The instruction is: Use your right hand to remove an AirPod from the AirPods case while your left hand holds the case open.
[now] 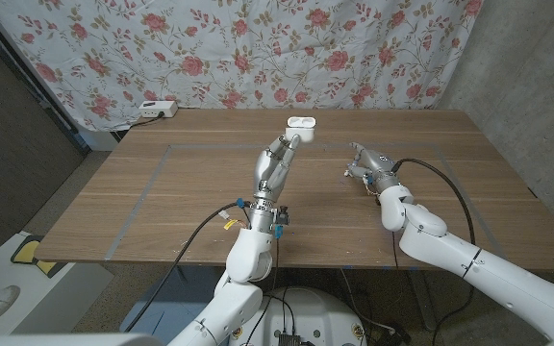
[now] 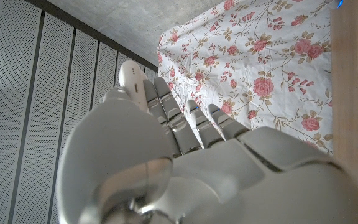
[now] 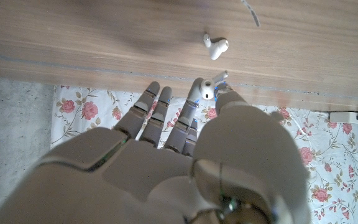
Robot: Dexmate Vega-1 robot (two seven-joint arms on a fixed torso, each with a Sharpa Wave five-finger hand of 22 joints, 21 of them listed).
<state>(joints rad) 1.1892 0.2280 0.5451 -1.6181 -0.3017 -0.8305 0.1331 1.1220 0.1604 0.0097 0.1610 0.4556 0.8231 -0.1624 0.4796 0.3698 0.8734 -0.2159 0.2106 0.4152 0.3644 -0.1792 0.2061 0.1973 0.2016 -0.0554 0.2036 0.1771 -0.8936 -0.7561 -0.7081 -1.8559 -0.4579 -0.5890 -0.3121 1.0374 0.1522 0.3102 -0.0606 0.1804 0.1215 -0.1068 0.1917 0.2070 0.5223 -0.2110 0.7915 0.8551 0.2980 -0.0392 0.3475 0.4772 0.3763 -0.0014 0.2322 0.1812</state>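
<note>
AirPod point(image 3: 207, 91) pinched in the right hand point(image 1: 365, 163) right of centre, left hand point(image 1: 277, 162), fingers straight, holding up the open AirPods case point(image 1: 300, 122).

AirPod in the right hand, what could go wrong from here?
1. The right hand seems to pinch the AirPod only at its fingertips, above the table. A small slip could drop it, and it might roll.
2. The case is open and held up in the fingertips of the left hand. A careless sweep of the right hand could knock it.
</note>
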